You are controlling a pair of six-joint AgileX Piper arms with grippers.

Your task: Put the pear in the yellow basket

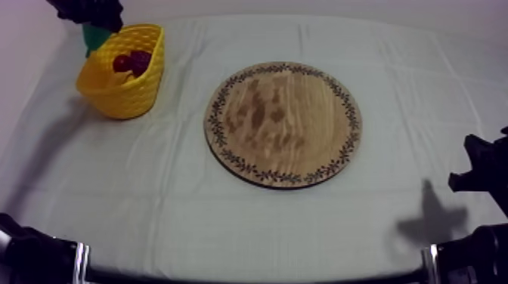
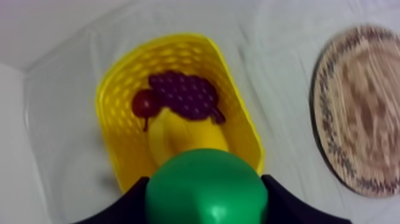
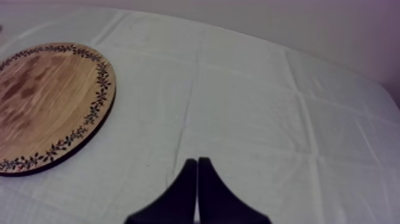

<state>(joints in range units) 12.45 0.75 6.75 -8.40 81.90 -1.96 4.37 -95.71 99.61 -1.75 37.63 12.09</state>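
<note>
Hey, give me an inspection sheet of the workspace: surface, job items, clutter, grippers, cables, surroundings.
Surface: grey-white cloth, creased, no spills seen.
Job's things: pear held over the yellow basket, not yet released; wooden board bare.
Clutter: grapes, small red fruit and banana lie in the basket.
Grippers: left gripper shut on the pear; right gripper shut on nothing, low over the cloth beside the board.
Cables: nothing seen.
Surroundings: pale wall beyond the table.

Looks like a robot lab bench: cloth-draped table (image 1: 249,226), bare wall (image 1: 340,7) at 12 o'clock, right arm (image 1: 484,174) at 4 o'clock, left arm (image 1: 34,253) at 7.
</note>
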